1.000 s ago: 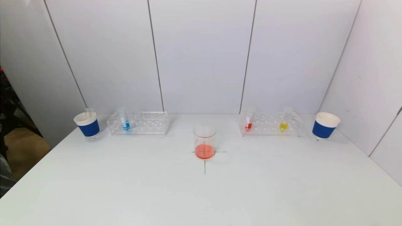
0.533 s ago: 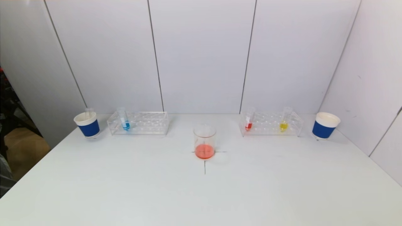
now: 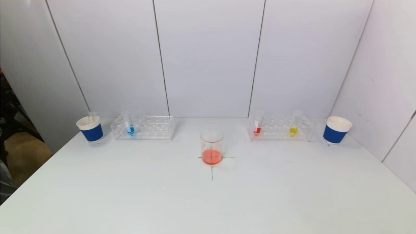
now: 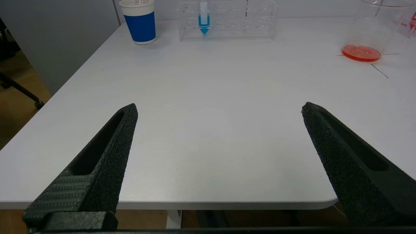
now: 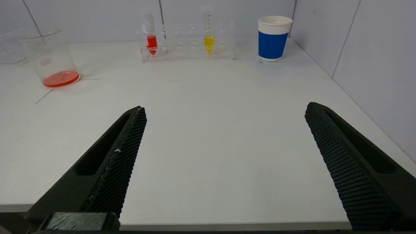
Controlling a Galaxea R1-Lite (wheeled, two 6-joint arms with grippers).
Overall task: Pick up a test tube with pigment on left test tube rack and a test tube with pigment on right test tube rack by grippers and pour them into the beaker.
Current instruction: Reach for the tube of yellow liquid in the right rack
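Note:
A clear beaker [image 3: 211,146] with orange-red liquid stands at the table's middle, also in the left wrist view [image 4: 373,35] and the right wrist view [image 5: 52,58]. The left rack [image 3: 146,127] holds a tube of blue pigment [image 3: 129,125] [image 4: 203,19]. The right rack [image 3: 281,128] holds a red tube [image 3: 257,125] [image 5: 151,37] and a yellow tube [image 3: 294,125] [image 5: 209,35]. My left gripper [image 4: 219,109] and right gripper [image 5: 226,109] are open and empty at the table's near edge, out of the head view.
A blue-and-white paper cup [image 3: 90,129] with an empty tube in it stands left of the left rack. Another such cup [image 3: 336,130] stands right of the right rack. White walls close the back and right. A black cross [image 3: 212,169] marks the beaker's spot.

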